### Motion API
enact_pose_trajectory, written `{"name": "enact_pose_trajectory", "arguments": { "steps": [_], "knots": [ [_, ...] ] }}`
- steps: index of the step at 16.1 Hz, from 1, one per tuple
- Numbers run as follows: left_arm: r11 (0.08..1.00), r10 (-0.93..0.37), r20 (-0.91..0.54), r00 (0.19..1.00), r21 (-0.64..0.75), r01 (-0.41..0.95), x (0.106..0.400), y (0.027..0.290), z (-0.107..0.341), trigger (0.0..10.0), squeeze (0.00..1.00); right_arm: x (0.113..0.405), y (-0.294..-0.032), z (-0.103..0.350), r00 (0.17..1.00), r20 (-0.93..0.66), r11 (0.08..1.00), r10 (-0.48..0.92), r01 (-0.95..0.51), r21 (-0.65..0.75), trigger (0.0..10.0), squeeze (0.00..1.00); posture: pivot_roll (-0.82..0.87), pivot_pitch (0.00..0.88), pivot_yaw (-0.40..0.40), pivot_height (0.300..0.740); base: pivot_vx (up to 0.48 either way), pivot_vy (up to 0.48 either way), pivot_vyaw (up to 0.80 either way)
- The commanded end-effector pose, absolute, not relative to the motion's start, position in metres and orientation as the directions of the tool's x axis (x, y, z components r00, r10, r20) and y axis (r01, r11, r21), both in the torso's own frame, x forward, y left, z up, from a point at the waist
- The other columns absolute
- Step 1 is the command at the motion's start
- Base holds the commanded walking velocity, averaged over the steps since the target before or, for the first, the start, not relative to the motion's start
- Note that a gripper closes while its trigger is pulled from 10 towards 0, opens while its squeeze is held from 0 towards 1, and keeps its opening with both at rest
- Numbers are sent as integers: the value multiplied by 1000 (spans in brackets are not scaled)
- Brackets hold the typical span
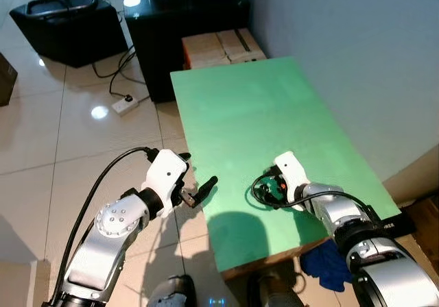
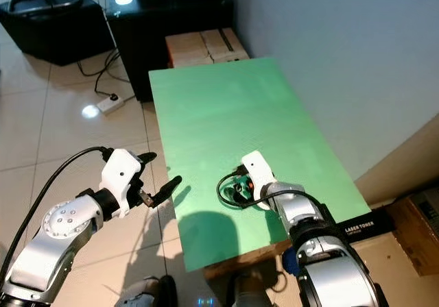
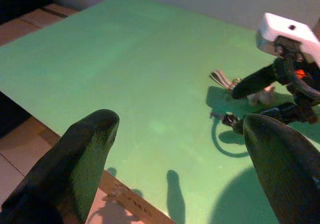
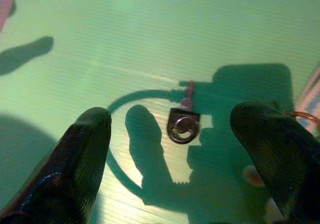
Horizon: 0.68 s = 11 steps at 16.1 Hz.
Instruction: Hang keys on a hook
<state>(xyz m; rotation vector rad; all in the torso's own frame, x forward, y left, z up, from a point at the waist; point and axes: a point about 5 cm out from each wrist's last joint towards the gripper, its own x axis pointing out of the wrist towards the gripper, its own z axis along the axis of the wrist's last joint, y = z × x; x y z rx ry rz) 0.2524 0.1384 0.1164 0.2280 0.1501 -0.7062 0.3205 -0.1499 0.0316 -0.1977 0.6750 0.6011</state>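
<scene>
**Keys on the green table, right gripper poised above them**

Green sheeting covers the table [image 1: 260, 115], which fills the centre of the left eye view and runs along a pale wall [image 1: 357, 53] at the right; tiled floor [image 1: 62, 149] with a white power strip [image 1: 124, 104] lies at the left, and cardboard boxes [image 1: 219, 46] sit beyond the table's far end at upper centre.

The keys [image 4: 183, 121] lie flat on the sheet toward the lower right of the left eye view — a small metal key with a round ring, and what seems to be a strap or tag [image 3: 222, 78] beside it, though that part is hard to make out. No hook can be made out.

The right gripper [image 4: 182, 149] hovers just over the keys, its two black fingers [image 4: 80, 159] spread wide with the key between them and nothing held. The left gripper [image 3: 180, 154] waits off the table's near-left edge, above the floor, also spread wide and empty.

By my reading the pick-up has not yet been made. The bunch should be light, hard and slippery, lying too flat to pinch easily; the loose parts will swing and jingle once lifted. The ring — or the strap, if that is what it is — looks the better place to take hold, leaving an opening free to slip over a hook.
</scene>
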Motion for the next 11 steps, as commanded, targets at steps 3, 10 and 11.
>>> {"name": "enact_pose_trajectory", "arguments": {
  "steps": [3,10,11],
  "knots": [
    [697,-666,-240,706,137,704,245,138,118,10000,0,319,-152,27,597,-670,803,440,-596,-5,10000,0,-89,226,4,740,0,0,0],
    [674,-692,-225,686,139,726,243,141,126,10000,0,326,-154,30,635,-665,811,393,-580,-74,10000,0,-75,240,17,740,0,0,0],
    [666,-704,-218,676,128,735,243,140,127,10000,0,326,-155,31,631,-670,806,391,-587,-82,10000,0,-76,241,19,740,0,0,0]
  ]
}}
